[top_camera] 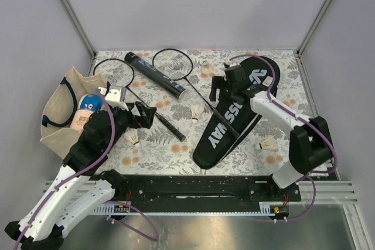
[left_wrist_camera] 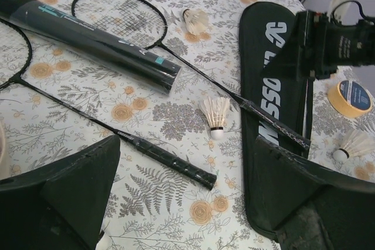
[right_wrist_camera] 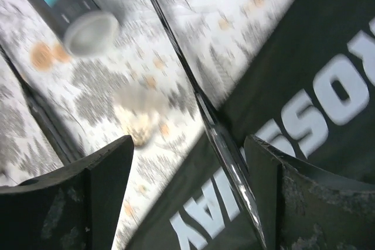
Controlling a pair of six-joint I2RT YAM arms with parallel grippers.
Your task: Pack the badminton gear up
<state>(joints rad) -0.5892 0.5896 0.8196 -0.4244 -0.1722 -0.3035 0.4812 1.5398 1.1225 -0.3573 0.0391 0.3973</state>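
Nearest the arm bases, one shuttlecock [top_camera: 268,143] is lying on the patterned table [top_camera: 176,156], right of the cover's narrow end. Another shuttlecock [top_camera: 132,137] is lying just beside the left arm.

The left gripper [top_camera: 145,115] is hovering over the table with its fingers fully spread, holding nothing. The grip end of the first racquet [top_camera: 167,126] is lying just beyond those fingers.

The "CROSSWAY" cover [top_camera: 222,130] is lying flat right of centre, its narrow end toward the bases. A third shuttlecock [top_camera: 197,112] is resting between that racquet and the cover.

The second racquet [top_camera: 199,85] is lying with its handle across the cover. The right gripper [top_camera: 222,91] is hanging over that handle with its fingers wide apart, straddling it and not clamping it.

Farther back, the black tube [top_camera: 155,75] is lying diagonally between the two racquet heads. A fourth shuttlecock [top_camera: 206,68] is sitting near the far edge.

A beige tote bag [top_camera: 58,115] is lying at the far left. A tape roll [left_wrist_camera: 350,98] is lying right of the cover.
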